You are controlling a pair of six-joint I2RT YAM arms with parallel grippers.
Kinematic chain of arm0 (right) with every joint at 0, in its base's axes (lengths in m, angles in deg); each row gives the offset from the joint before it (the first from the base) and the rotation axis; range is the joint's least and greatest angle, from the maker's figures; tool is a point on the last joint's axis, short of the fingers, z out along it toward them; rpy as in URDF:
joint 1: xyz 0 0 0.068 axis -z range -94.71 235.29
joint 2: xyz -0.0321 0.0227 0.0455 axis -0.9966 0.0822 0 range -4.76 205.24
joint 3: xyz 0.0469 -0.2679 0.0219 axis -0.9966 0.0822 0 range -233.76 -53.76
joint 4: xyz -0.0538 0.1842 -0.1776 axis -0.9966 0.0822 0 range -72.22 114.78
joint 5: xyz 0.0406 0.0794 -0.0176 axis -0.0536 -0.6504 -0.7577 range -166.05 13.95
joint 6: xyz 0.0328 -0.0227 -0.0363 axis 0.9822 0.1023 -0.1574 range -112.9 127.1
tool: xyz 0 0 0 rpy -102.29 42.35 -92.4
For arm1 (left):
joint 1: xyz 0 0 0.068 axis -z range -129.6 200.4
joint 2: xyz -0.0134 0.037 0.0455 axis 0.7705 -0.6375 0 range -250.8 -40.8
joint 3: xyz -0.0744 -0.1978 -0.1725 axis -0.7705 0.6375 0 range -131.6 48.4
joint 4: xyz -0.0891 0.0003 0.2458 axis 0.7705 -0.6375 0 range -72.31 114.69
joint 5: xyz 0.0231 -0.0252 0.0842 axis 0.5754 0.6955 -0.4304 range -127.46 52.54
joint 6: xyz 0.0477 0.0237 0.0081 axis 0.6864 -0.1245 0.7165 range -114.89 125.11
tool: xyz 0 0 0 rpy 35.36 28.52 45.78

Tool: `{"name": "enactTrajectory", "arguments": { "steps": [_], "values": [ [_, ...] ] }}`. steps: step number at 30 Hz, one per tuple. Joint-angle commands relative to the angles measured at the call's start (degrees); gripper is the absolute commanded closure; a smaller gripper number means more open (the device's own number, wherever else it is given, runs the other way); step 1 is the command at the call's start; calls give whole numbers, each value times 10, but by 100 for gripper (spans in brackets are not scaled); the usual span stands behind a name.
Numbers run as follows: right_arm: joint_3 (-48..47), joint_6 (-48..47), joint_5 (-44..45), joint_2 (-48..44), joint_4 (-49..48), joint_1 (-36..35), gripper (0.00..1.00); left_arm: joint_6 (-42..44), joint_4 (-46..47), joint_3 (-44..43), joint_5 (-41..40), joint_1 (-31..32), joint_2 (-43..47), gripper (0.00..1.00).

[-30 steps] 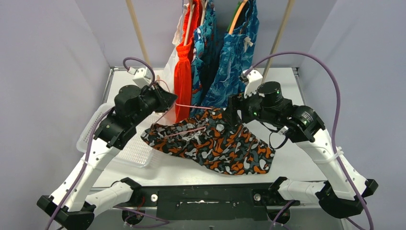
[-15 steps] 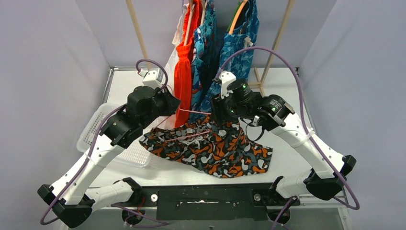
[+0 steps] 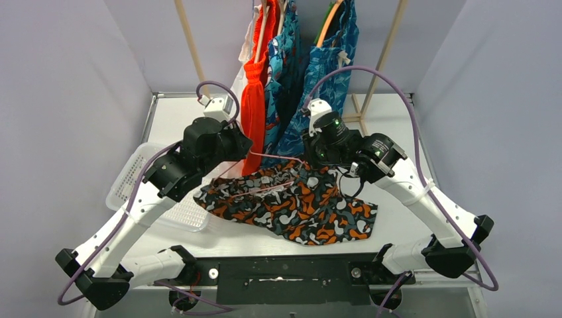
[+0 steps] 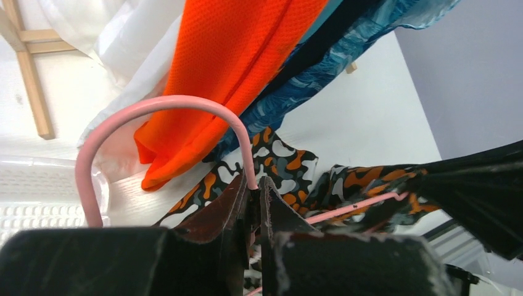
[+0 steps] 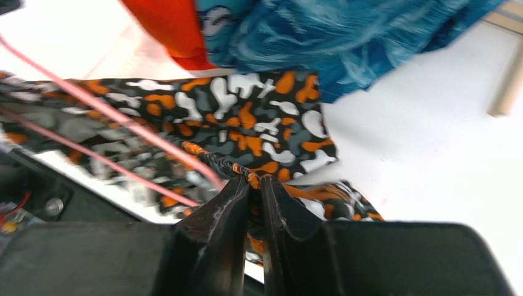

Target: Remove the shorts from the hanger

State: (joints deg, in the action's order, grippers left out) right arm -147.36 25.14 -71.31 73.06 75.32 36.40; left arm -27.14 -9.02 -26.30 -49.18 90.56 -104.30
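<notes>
White desk (image 3: pixel 252 242) carries the camouflage shorts (image 3: pixel 305 209) at centre, other shorts (image 3: pixel 311 86) hanging at twelve o'clock; the pink hanger (image 4: pixel 157 106) runs through the camouflage pair, left jaws clamped on its hook, right jaws pinching the waistband. Pulling apart too sharply could likely snag fabric on the hanger

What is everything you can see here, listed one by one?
camouflage shorts: one, orange-black-white, lying mid-table
hanger: one, pink, lying across the camouflage shorts
orange shorts: one, bright orange, hanging at back
teal shorts: one, teal print, hanging beside the orange
blue shorts: one, blue patterned, hanging rightmost
basket: one, white, table's left side
poles: two, wooden, at back
table: one, white
left pincer: one, black, shut on hanger hook
right pincer: one, black, shut on camouflage shorts' edge
</notes>
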Motion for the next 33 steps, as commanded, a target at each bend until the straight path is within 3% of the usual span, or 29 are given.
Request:
{"name": "enactTrajectory", "arguments": {
  "steps": [1,8,14,20,25,28,30,33],
  "values": [
    [21,25,134,-50,17,41,89,28,-21,-43,-41,-3,2,100],
    [91,23,76,-123,-28,168,93,19,-2,-23,-50,-3,29,100],
    [188,36,13,-158,-88,173,93,-2,46,7,-24,-3,46,100],
    [222,55,-13,-164,-132,177,92,-12,38,3,-1,-3,31,100],
    [213,56,-33,-165,-137,177,82,-21,54,5,47,-1,14,100],
    [235,48,-122,-225,-200,176,69,-14,68,23,62,1,13,100],
    [256,67,-108,-273,-234,177,52,-19,72,32,52,1,16,100],
    [256,68,-50,-310,-211,177,43,-19,74,34,45,2,16,100]
  ]
}}
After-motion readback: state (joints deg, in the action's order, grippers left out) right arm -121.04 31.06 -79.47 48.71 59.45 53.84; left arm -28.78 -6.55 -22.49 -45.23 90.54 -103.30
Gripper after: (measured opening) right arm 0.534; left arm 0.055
